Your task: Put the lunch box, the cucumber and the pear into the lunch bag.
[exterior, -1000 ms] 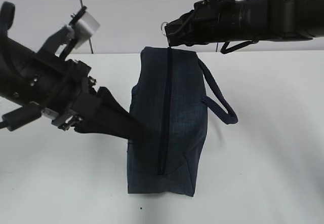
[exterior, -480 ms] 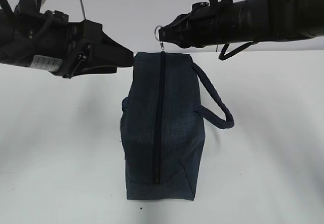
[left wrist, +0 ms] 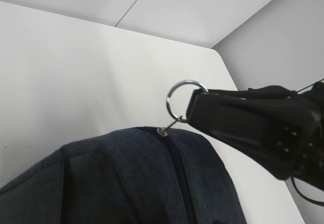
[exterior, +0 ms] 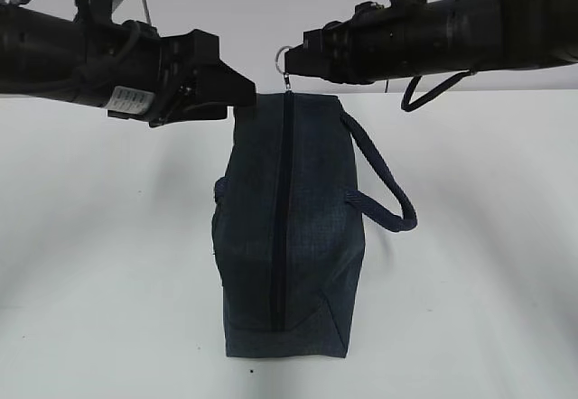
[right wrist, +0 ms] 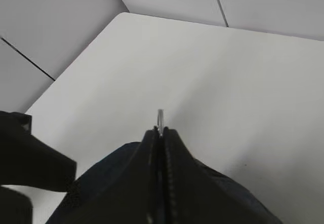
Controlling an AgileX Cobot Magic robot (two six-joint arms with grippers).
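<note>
The dark navy lunch bag (exterior: 312,236) lies on the white table with its black zipper (exterior: 282,209) closed along the top. My right gripper (exterior: 302,60) is shut on the metal ring pull (exterior: 284,56) at the bag's far end; the ring also shows in the left wrist view (left wrist: 183,98) and the right wrist view (right wrist: 160,117). My left gripper (exterior: 246,97) has its tip at the bag's far left corner; its jaws are hidden. The lunch box, the cucumber and the pear are out of view.
One looped handle (exterior: 384,182) sticks out to the bag's right. The white table (exterior: 488,264) spreads to both sides of the bag and ends at a grey wall behind.
My left gripper has risen from the bag's left side to its far left corner. The bag has straightened. My right gripper has shifted slightly left with the ring.
</note>
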